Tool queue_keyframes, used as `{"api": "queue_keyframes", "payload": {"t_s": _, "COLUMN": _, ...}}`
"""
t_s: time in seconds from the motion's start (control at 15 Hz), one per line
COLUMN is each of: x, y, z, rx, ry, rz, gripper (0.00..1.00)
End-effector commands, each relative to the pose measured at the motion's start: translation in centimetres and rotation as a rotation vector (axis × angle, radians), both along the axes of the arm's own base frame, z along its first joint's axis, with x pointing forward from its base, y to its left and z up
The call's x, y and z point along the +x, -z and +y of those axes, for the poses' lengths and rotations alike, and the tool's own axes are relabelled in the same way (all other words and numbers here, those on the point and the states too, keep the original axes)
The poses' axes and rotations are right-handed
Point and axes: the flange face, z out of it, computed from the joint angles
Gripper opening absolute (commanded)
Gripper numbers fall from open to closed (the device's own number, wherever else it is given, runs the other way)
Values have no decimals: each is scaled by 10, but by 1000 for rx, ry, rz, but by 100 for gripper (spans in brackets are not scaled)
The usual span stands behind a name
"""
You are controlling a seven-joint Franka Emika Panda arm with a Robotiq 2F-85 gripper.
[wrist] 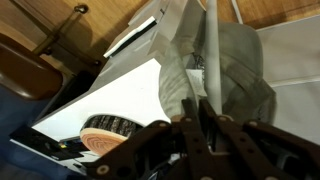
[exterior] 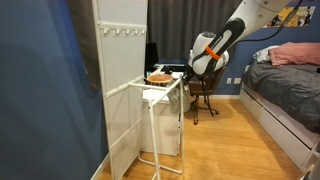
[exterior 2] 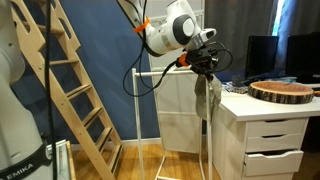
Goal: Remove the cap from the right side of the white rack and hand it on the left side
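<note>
Pinching a fold of the cap: gripper jaws are drawn together on the fabric, and the dark fingers meet at the crease in the wrist view.

Cap: soft cloth, pale beige-grey, limp and wrinkled, spreading away from the jaws in loose folds. In an exterior view it hangs straight below the jaws as a narrow floppy drape.

Rack: slim white tube. Its top bar runs level with the jaws and its thin legs drop to the floor. Cannot tell whether the cap touches the bar or hangs from the jaws alone.

Just beside the jaws is a drawer unit, white with a smooth flat top. A disc lies on that top: round, orange-brown, with a rough dark rim.

Floor: glossy wood planks, well below the jaws.

Farther off on the other side of the jaws is a ladder, pale wood, leaning. Behind the rack is a thin partition, tall, white and panelled.
</note>
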Motion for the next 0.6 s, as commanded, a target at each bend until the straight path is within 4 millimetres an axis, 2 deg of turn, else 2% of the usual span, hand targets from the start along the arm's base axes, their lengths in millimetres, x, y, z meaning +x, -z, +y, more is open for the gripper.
{"api": "queue_keyframes", "payload": {"t_s": 0.0, "x": 3, "y": -13, "z": -6, "rx": -7, "ry": 4, "rz": -28, "gripper": 0}}
{"api": "queue_keyframes", "payload": {"t_s": 0.27, "x": 0, "y": -35, "z": -10, "rx": 15, "ry": 47, "rz": -62, "gripper": 1}}
{"api": "queue_keyframes", "payload": {"t_s": 0.53, "x": -6, "y": -68, "z": -6, "rx": 57, "ry": 102, "rz": -116, "gripper": 1}}
